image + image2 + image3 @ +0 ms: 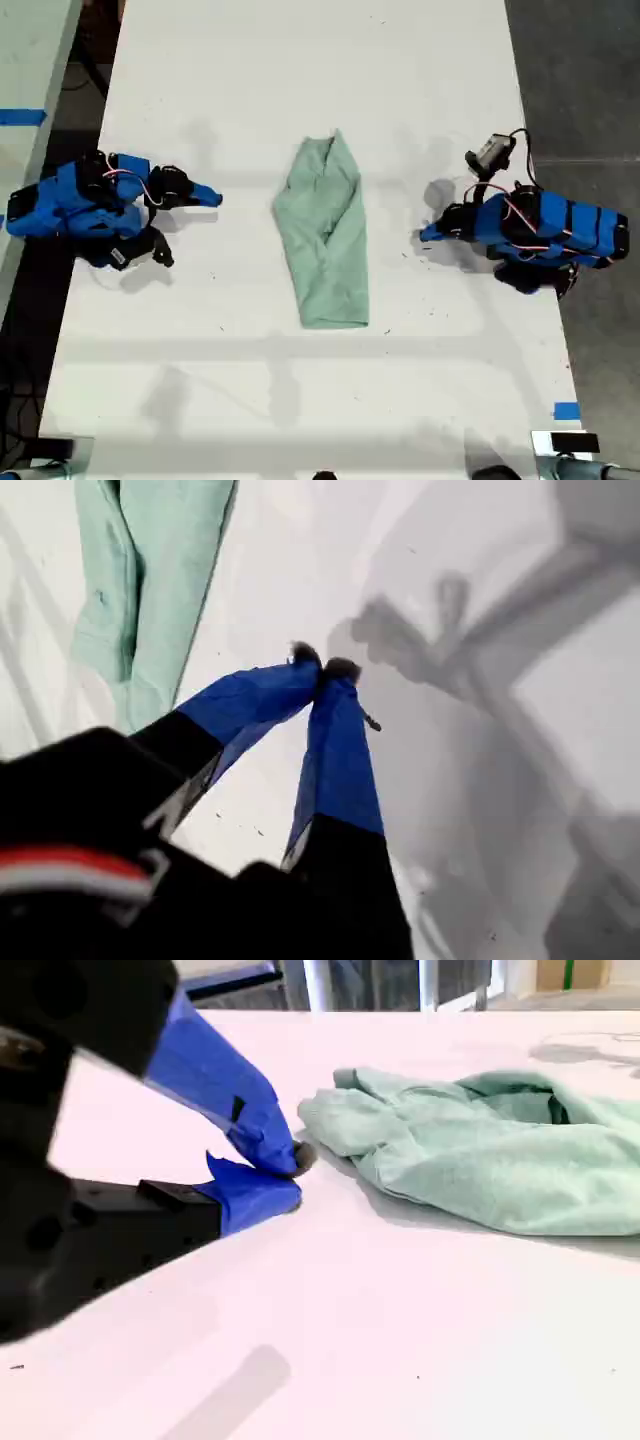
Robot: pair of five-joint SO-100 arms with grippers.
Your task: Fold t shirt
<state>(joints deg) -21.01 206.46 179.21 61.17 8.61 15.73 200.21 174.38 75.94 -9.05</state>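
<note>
Between my first gripper [322, 666] and second gripper [292, 1172], jaws closed, empty, lies the t shirt [325, 235].

White table [300, 60], bearing: one t shirt [325, 235], pale mint green, lying folded lengthwise at centre, wrinkled. Two blue arms resting apart from it, one [90, 200] at the exterior view's left, one [540, 230] at its right.

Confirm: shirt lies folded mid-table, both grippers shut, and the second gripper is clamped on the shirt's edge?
Not quite. My second gripper is shut on nothing: the second wrist view shows its tips closed just short of the t shirt, with bare table beneath. The rest holds: the shirt lies folded mid-table and my first gripper is shut.
</note>
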